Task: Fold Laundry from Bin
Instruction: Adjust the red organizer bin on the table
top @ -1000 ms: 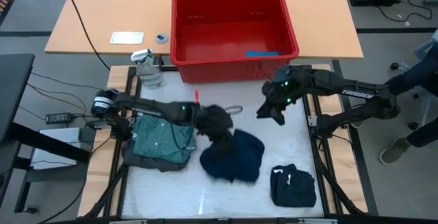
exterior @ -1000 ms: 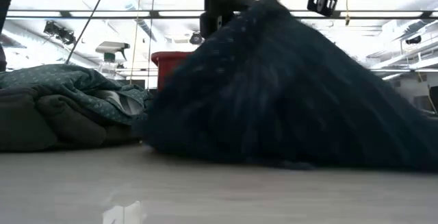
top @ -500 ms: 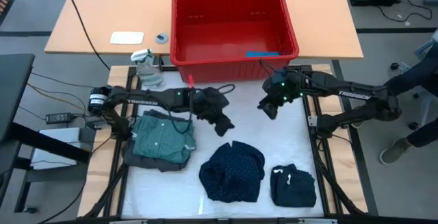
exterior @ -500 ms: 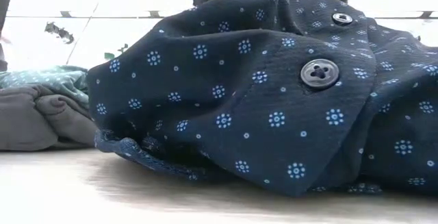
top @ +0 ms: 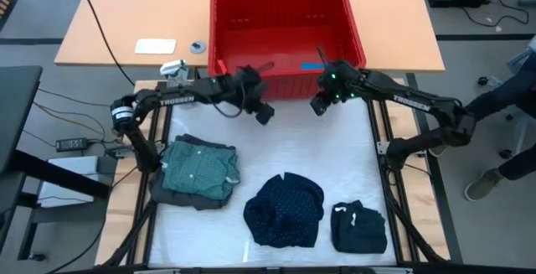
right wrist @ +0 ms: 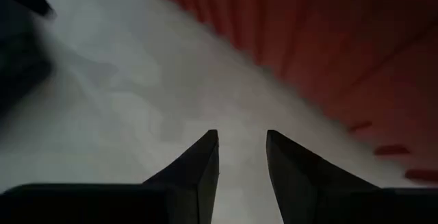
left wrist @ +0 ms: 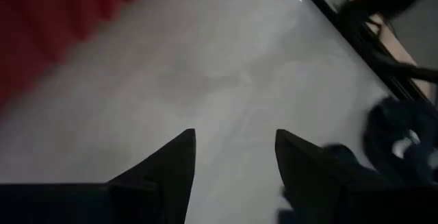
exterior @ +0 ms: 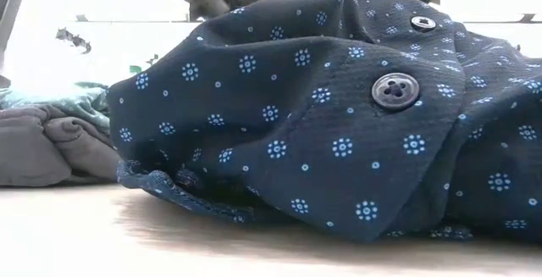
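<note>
Since a second ago I have pulled both arms back from the navy dotted shirt [top: 285, 210], which now lies crumpled by itself on the white tabletop [top: 285, 152], no longer lifted. Going left to right: the teal-green dotted button-up shirt [top: 201, 167] sits folded on a dark grey piece [top: 172, 195] at the left. The left pincer [top: 263, 113] hangs well beyond them, just in front of the red bin [top: 289, 31], its fingers [left wrist: 176, 162] spread with only bare tabletop between them. That arm reaches in from the left edge, stretched nearly level along the bin's near wall. The navy shirt is well apart from both pincers, toward the near edge; in the low view its white flower dots and 2 buttons fill the picture. A dark folded piece [top: 358, 227] lies just right of it. The right pincer [top: 318, 105] is also just in front of the bin, a little right of the left one, its fingers [right wrist: 198, 166] parted with a narrow gap and holding nothing. Its arm stretches in from the right edge. Inside the bin I see a bright blue piece [top: 322, 65] near the right corner.
</note>
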You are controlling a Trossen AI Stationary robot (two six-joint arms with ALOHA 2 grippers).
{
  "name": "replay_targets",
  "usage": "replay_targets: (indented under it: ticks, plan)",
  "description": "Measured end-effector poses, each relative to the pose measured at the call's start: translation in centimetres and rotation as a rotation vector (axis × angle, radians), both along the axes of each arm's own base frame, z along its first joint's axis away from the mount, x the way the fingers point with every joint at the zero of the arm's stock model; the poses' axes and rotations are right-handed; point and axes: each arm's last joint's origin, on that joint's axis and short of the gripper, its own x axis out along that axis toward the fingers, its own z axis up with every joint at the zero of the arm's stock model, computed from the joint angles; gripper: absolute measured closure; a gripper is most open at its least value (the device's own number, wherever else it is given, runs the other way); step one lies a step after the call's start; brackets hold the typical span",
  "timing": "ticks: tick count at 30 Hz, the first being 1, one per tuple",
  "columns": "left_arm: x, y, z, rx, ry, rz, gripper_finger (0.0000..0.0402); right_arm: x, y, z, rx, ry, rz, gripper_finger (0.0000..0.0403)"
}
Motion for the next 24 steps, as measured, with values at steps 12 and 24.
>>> replay_targets:
  ticks: [12,24]
  plan:
    - [-4.0,10.4,-1.5,0.078,-0.071,0.090,0.0196,-1.1,-9.8,-3.3,-0.149,-0.057,-0.151,0.0273]
    - [-5.7,13.4,-1.4,-0.019,-0.222,0.085,0.0196,-4.5,-13.4,-4.2,0.059,-0.259,-0.240,0.0273]
